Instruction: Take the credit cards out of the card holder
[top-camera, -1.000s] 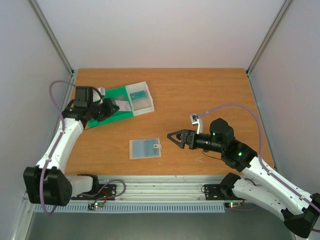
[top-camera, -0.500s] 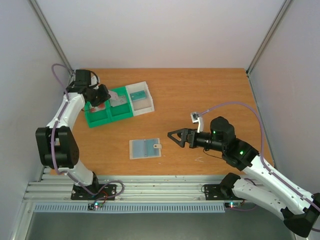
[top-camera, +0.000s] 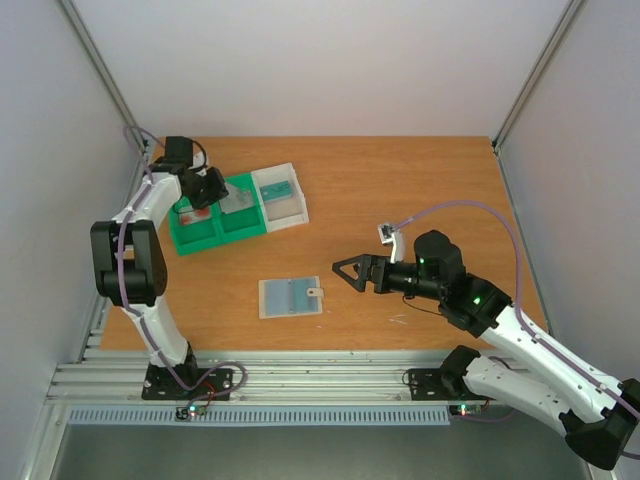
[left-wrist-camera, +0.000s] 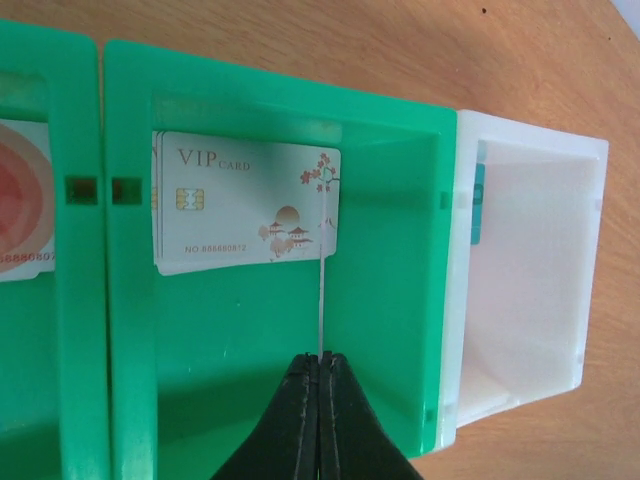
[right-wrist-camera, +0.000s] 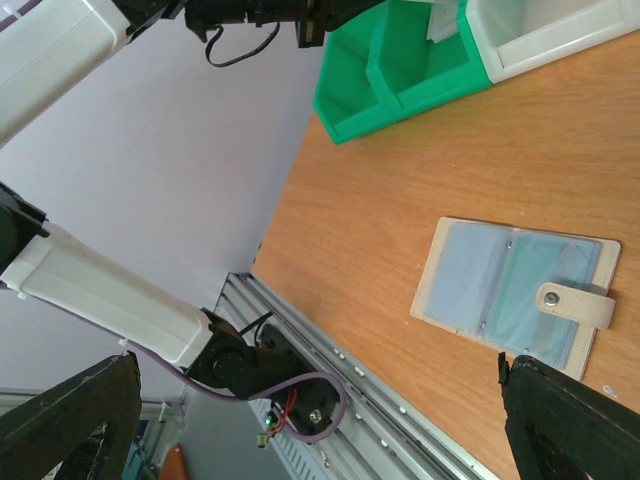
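Note:
My left gripper (top-camera: 213, 187) (left-wrist-camera: 320, 357) is shut on a thin credit card (left-wrist-camera: 323, 300), seen edge-on, above the middle green compartment of the tray (top-camera: 215, 240). A white VIP card (left-wrist-camera: 245, 210) lies flat in that compartment. A red card (left-wrist-camera: 20, 220) is in the left compartment and a teal card (left-wrist-camera: 478, 205) in the white one. The card holder (top-camera: 290, 297) (right-wrist-camera: 515, 295) lies open and flat on the table, its white tab (right-wrist-camera: 575, 303) to the right. My right gripper (top-camera: 345, 277) (right-wrist-camera: 320, 365) hovers open just right of the holder, holding nothing.
The green-and-white tray (left-wrist-camera: 125, 300) sits at the far left of the wooden table. An aluminium rail (top-camera: 300, 370) runs along the near edge. White walls close in the left, right and back sides.
The left arm has swung back and left, carrying its card from the tray's front edge to above the middle compartment. The right gripper has edged slightly left towards the holder.

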